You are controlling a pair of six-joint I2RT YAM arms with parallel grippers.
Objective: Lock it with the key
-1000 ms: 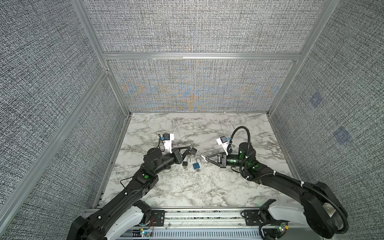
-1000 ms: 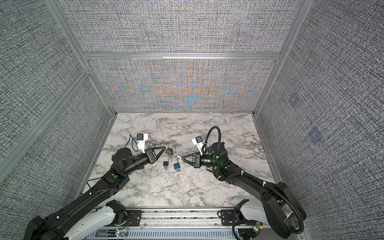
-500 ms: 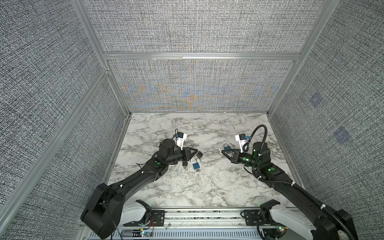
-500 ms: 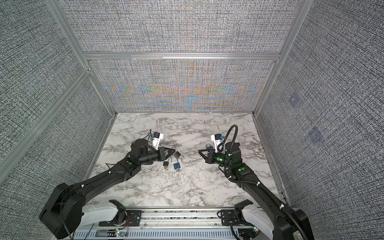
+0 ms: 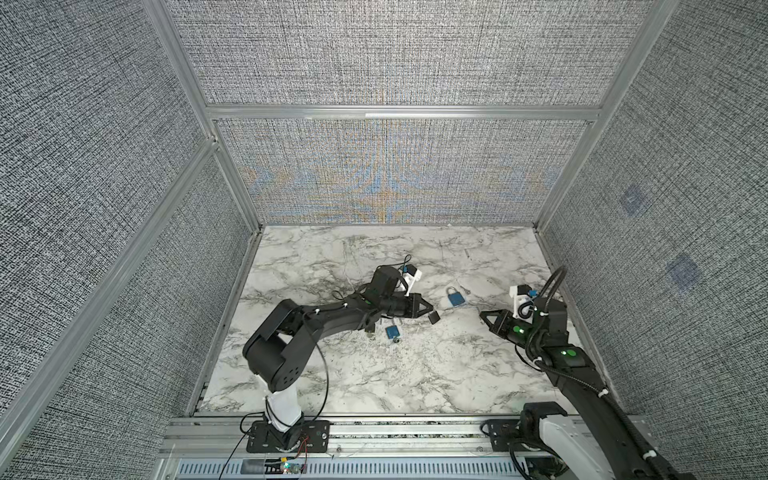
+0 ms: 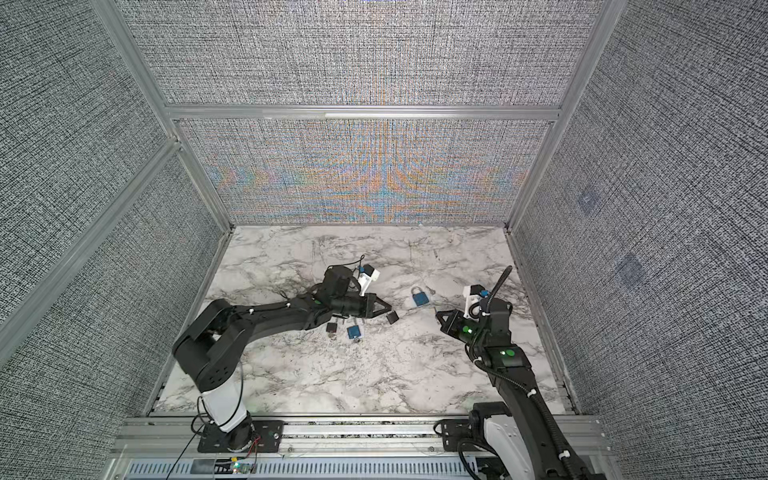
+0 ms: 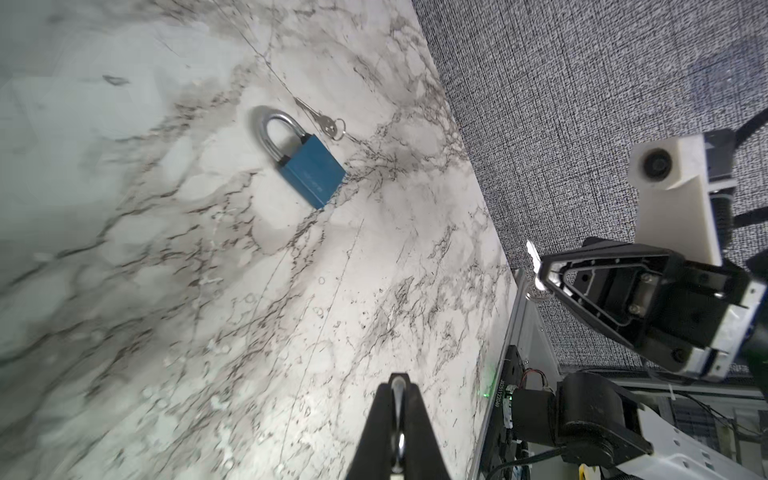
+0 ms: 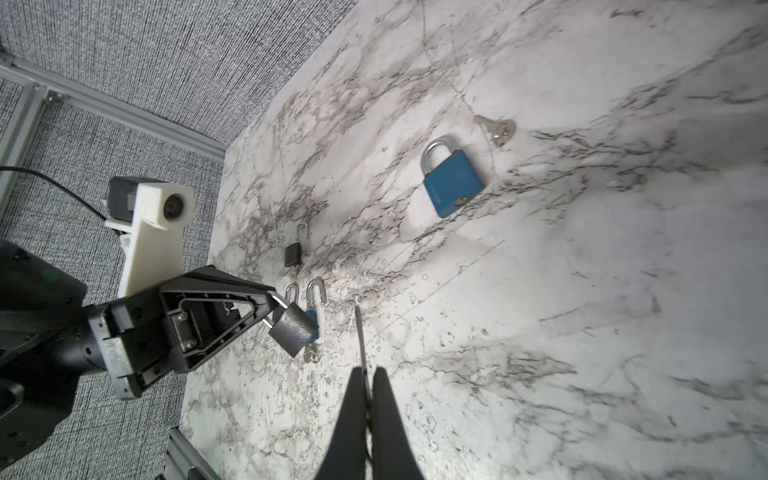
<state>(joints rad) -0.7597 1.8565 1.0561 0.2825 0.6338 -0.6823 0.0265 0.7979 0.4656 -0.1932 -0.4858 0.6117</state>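
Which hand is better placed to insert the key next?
Right, probably: the right hand grips the key, while the left hand holds the grey padlock by its shackle.

Top views: the cell is looked into from high over the front rail [image 5: 374,432] at 6 o'clock, tilted down toward 12 o'clock, from afar; the whole marble tabletop [image 5: 415,374] is covered.
Left wrist view: mounted close behind the left gripper [image 7: 397,378], faced low across the tabletop toward 3 o'clock, onto the right gripper [image 7: 540,268].
Right wrist view: mounted close behind the right gripper, faced toward 9 o'clock.
Shared: the large blue padlock [image 5: 456,298] is caught by all four views.
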